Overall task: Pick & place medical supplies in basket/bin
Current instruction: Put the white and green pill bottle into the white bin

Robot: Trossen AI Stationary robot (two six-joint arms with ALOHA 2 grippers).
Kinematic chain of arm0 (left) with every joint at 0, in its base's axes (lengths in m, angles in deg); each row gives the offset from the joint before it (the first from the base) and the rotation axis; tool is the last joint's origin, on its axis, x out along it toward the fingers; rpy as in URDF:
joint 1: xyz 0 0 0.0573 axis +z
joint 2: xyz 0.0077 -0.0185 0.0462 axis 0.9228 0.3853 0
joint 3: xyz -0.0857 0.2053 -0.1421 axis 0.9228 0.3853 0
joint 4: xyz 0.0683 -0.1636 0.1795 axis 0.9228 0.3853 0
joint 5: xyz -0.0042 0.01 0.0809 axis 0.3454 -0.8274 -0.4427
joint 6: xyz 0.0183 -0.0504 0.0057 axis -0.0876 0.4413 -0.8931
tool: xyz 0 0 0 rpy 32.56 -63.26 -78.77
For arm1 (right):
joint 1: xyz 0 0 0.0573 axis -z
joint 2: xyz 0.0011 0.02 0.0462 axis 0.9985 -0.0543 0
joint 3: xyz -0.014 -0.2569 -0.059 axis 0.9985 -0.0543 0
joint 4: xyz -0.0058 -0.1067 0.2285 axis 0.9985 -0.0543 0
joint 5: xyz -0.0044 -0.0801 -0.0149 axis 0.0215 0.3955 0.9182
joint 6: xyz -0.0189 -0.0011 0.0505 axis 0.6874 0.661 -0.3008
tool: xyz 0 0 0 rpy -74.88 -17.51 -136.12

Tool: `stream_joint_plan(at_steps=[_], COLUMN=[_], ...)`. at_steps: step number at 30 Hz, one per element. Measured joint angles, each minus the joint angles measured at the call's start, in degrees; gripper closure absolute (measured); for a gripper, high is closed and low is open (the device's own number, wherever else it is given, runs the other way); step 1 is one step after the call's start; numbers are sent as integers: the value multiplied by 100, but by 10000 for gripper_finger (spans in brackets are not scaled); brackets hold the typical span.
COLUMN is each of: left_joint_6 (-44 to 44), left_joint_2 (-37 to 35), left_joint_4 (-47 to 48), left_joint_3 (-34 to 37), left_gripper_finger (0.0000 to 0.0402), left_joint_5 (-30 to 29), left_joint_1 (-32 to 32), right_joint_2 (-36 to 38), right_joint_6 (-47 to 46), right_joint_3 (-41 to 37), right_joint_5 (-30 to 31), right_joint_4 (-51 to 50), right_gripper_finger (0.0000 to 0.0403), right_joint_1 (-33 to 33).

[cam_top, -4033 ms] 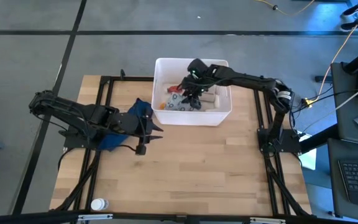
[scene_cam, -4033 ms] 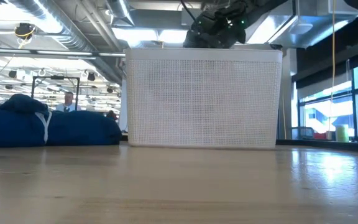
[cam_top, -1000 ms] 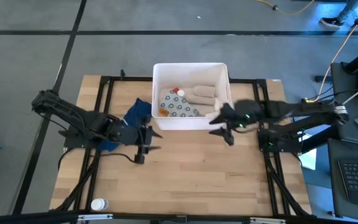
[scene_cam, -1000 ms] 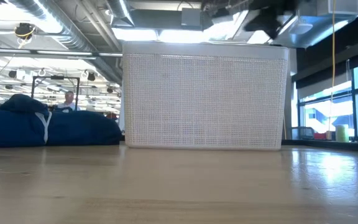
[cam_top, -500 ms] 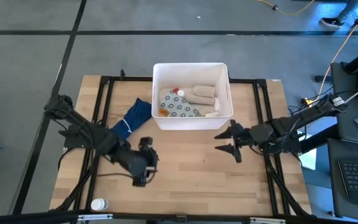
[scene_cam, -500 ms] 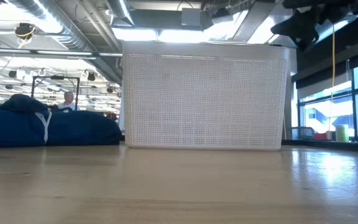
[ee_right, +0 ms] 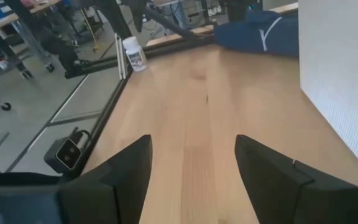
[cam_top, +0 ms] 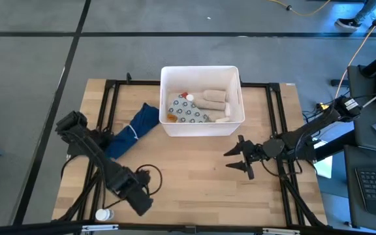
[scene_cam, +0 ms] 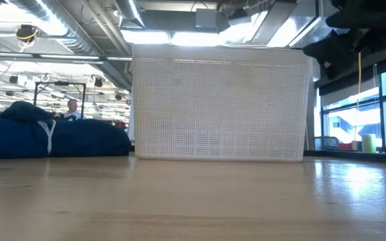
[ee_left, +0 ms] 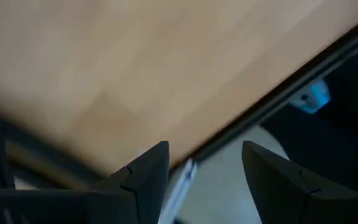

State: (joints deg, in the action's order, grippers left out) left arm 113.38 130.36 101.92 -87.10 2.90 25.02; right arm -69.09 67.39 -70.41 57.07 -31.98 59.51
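Even light is falling on the table [cam_top: 194, 170] from above, and the arms are casting only faint, soft shadows. In the low view, ceiling lamps are glowing behind the bin [scene_cam: 220, 107], windows at the right are shining bright, and the near tabletop is lying out of focus. The left wrist view is smearing with motion blur. In the right wrist view, the bin wall [ee_right: 344, 74] is glaring near-white.

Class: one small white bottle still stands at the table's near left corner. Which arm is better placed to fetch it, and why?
Left. The left gripper, fingers open, is beside the white bottle; the right gripper is across the table, by the basket.
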Motion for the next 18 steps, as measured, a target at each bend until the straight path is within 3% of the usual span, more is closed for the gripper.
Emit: stream_joint_plan(at_steps=[10,18], left_joint_6=[1885,1945], left_joint_2=[147,147], left_joint_4=[110,111], left_joint_3=[7,8], left_gripper_finger=[206,206], left_joint_5=[1328,981], left_joint_1=[-693,-940], right_joint_2=[-74,-74], right_joint_6=[3,184], right_joint_3=[7,7], right_joint_5=[0,0], right_joint_4=[199,306], right_gripper_finger=[171,171], right_joint_1=[1,7])
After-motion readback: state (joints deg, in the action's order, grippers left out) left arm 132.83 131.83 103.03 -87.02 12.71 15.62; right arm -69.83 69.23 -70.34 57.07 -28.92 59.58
